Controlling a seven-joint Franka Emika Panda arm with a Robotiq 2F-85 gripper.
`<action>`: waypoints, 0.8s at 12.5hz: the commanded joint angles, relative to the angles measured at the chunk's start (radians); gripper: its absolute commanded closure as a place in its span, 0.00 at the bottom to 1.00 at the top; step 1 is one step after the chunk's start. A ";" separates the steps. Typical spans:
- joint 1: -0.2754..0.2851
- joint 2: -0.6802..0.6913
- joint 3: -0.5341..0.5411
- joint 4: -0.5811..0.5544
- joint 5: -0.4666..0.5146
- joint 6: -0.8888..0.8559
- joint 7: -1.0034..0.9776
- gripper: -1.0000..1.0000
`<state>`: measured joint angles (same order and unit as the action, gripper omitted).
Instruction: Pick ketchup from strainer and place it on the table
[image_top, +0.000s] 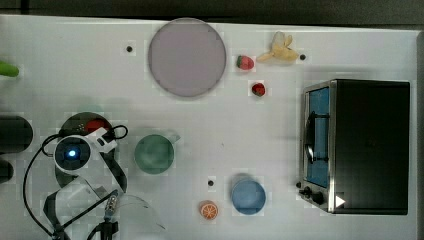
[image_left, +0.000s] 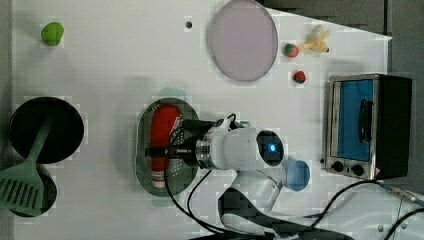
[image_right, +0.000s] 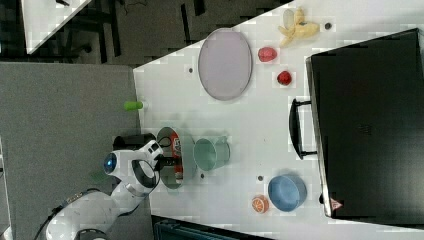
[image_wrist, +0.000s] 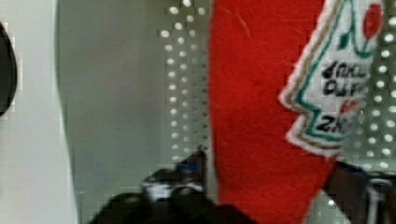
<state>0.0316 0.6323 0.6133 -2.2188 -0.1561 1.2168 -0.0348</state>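
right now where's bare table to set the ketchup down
Widest free patch on the table: the stretch bordered by the lilac plate, green cup, blue bowl and toaster oven. Also bare: the far corner between the plate and the green fruit. Crowded: around the strainer holding the ketchup, hemmed by arm, cup and black pan.

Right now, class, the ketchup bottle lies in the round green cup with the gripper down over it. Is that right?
Not quite. The ketchup bottle lies in the pale green strainer, not the cup. The left view shows it stretched along the strainer, with the gripper down over it. The round green cup stands apart on the table in the top view.
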 joint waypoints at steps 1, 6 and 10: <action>0.036 -0.023 0.003 0.028 -0.009 0.038 0.046 0.42; 0.019 -0.164 0.026 0.026 -0.004 -0.071 0.049 0.42; -0.028 -0.382 0.030 0.073 0.139 -0.360 0.049 0.42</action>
<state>0.0363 0.3010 0.6318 -2.1953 -0.0322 0.8735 -0.0284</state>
